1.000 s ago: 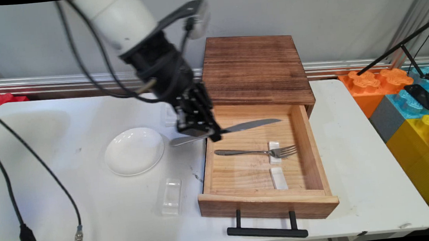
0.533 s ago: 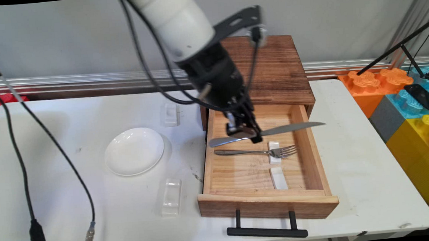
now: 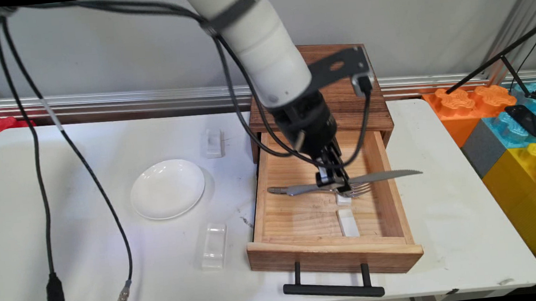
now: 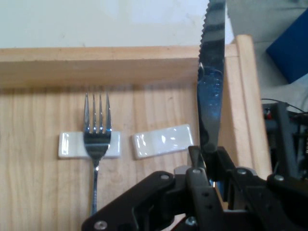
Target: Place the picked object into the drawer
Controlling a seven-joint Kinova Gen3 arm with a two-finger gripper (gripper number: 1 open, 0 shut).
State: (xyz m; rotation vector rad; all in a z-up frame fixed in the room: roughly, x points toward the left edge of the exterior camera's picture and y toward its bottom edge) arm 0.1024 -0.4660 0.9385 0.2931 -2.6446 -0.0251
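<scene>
A: What has the gripper (image 3: 333, 181) got?

B: Its 2 fingers are clamped on a table knife (image 3: 354, 180), roughly at the knife's middle. In the main view the knife hangs level at the centre of the frame, over the open wooden drawer (image 3: 391, 193).

A: Which way does it run?

B: Its long axis goes left to right across the frame. The handle points left, and the serrated blade reaches right, its tip out past the drawer's right wall. In the hand view the blade (image 4: 211, 86) rises straight up from the fingers toward the top edge.

A: What lies under it?

B: A fork (image 3: 321, 190), lying parallel to the knife and just below it in the frame, tines to the right, its neck resting on a small white rest (image 4: 72, 145). A 2nd white rest (image 3: 348, 222), with nothing on it, sits lower in the frame, nearer the drawer's front. In the hand view that bare rest (image 4: 163, 141) lies just left of the blade.

A: And outside the drawer?

B: A white bowl (image 3: 167, 188) at centre left, and 2 clear rests (image 3: 213, 244) (image 3: 213, 143) on the white table (image 3: 114, 258).
</scene>
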